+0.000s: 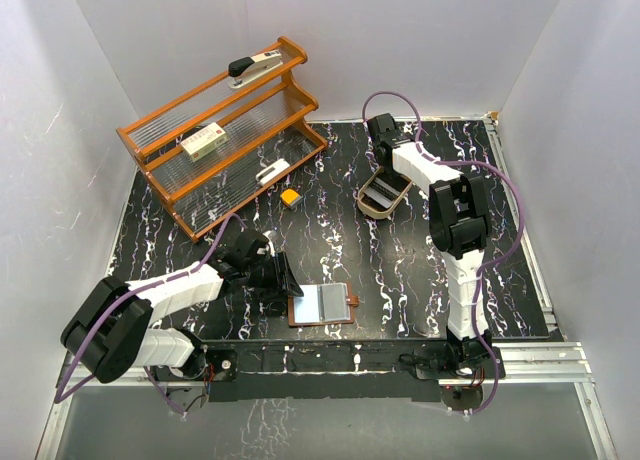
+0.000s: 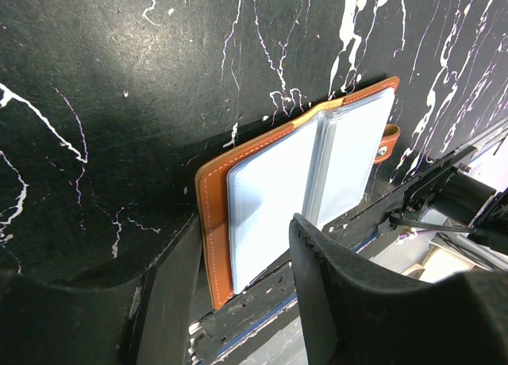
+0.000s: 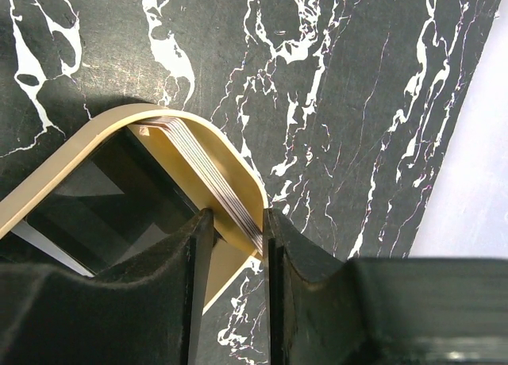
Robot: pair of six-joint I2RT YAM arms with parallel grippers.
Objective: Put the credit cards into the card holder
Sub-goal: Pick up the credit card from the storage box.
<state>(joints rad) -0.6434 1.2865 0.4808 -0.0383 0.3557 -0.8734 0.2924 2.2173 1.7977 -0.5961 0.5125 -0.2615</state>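
The card holder [image 1: 322,305] lies open and flat near the table's front edge, brown leather outside and pale blue-grey pockets inside [image 2: 302,174]. My left gripper [image 1: 285,280] is low at its left side. In the left wrist view the left gripper [image 2: 242,230] has its jaws apart, straddling the near edge of the holder's left half. The credit cards [image 3: 206,155] stand on edge as a thin stack against the inner wall of the tan oval tray [image 3: 79,147]. My right gripper [image 3: 238,218] straddles the stack's end and the tray rim. Its right finger touches the cards; a gap remains at the left finger.
An orange wooden shelf rack [image 1: 220,130] stands at the back left, carrying a stapler [image 1: 255,65], a small box [image 1: 203,140] and a white item [image 1: 272,170]. A small yellow-orange block [image 1: 290,196] lies in front of it. The tan tray [image 1: 372,212] sits at the back centre.
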